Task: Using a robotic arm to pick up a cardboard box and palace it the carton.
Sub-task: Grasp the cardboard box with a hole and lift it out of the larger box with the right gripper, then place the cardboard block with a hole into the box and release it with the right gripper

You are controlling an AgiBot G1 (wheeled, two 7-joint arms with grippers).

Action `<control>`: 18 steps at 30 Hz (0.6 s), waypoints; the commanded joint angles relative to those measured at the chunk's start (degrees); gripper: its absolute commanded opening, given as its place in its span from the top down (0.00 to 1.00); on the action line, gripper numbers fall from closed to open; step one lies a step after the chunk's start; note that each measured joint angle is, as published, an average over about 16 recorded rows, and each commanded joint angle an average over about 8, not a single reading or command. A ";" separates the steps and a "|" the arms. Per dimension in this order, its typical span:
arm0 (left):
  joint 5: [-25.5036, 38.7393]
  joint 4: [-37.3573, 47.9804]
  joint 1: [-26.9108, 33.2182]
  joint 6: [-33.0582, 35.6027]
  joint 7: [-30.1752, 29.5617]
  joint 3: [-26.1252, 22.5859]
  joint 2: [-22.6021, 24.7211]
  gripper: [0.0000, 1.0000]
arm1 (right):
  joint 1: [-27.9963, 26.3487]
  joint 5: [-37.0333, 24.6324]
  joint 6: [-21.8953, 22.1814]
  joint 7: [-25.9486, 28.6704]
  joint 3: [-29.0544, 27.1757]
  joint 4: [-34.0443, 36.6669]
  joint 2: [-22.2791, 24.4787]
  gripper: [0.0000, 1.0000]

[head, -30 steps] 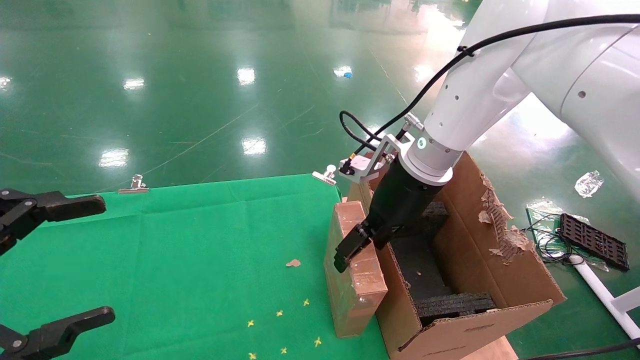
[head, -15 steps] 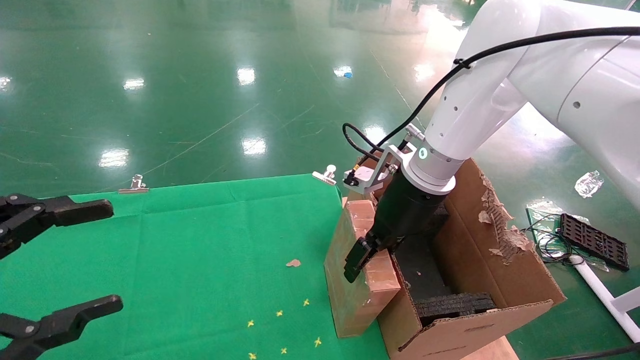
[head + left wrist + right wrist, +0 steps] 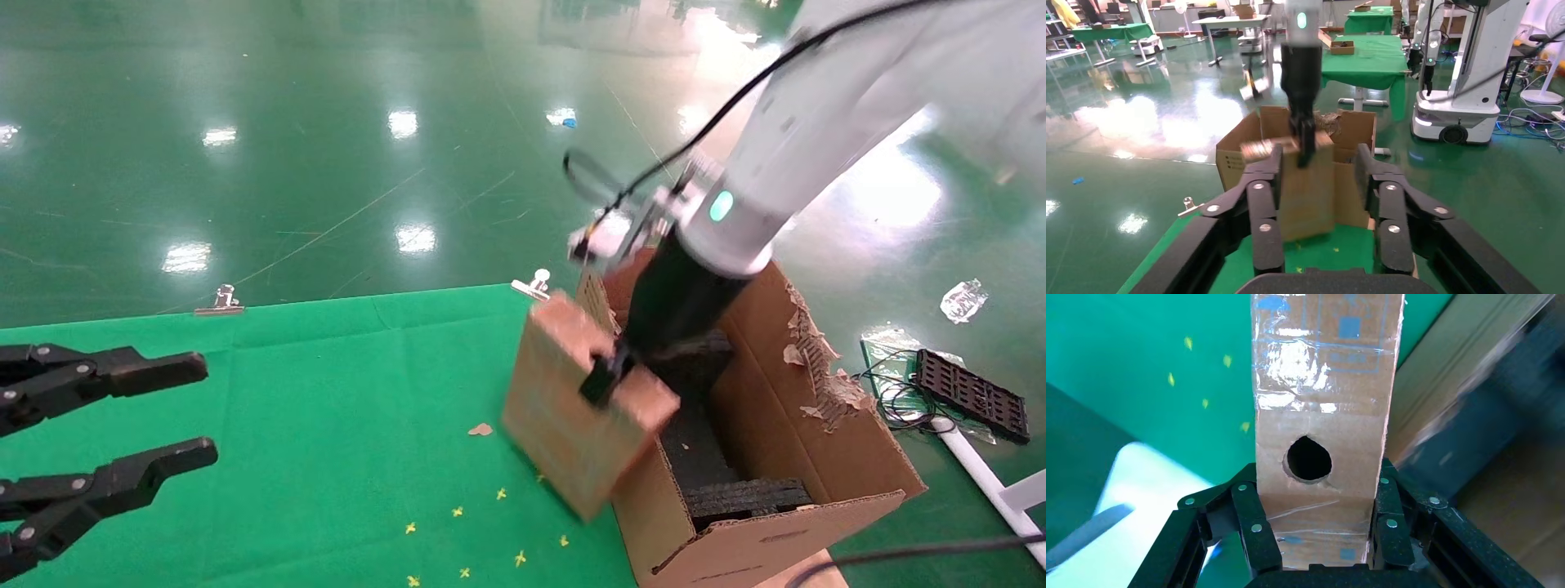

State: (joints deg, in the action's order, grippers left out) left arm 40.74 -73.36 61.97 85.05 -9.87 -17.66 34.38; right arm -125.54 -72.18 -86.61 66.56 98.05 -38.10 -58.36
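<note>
Pickup done: right gripper [image 3: 601, 377] clamped on cardboard box [image 3: 572, 408], lifted, tilted at table's [image 3: 327, 392] right edge beside carton [image 3: 817, 457]. Left: lowering inside. Left gripper [image 3: 122, 416] half open, closing.

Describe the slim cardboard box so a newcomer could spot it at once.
Find the big flapped carton at the green table's right edge. Beside its near-left wall, the right gripper holds the cardboard box tilted in the air. Unlike the carton, it is flat, closed and taped, with a round hole in its narrow side.

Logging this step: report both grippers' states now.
Left gripper: half open, empty.
Right gripper: shut on the cardboard box.
</note>
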 commanded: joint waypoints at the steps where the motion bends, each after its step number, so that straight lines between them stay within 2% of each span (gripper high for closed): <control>1: 0.00 0.00 0.00 0.00 0.00 0.00 0.00 1.00 | -1.87 0.11 0.73 -1.95 -0.72 -1.39 1.19 1.00; 6: -0.01 0.00 0.00 -0.01 0.01 -0.02 -0.01 1.00 | -9.18 -0.89 2.88 -5.75 -2.96 -3.58 6.24 1.00; 12: -0.02 0.00 0.01 -0.01 0.02 -0.03 -0.01 1.00 | -15.50 -3.91 3.32 -6.99 -3.39 -2.94 11.35 1.00; 13: -0.02 0.00 0.01 -0.01 0.02 -0.03 -0.01 0.95 | -16.05 -4.56 3.23 -6.93 -3.18 -2.64 12.08 1.00; 14: -0.02 0.00 0.01 -0.02 0.02 -0.04 -0.01 0.86 | -16.49 -5.22 3.11 -6.81 -2.93 -2.33 12.83 1.00; 18: -0.03 0.00 0.01 -0.02 0.02 -0.05 -0.02 0.36 | -16.88 -7.56 2.41 -5.66 -1.57 -1.18 15.81 1.00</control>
State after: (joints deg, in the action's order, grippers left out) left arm 40.71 -73.36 61.98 85.03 -9.85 -17.70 34.36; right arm -141.43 -79.15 -84.16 61.21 96.49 -39.44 -42.56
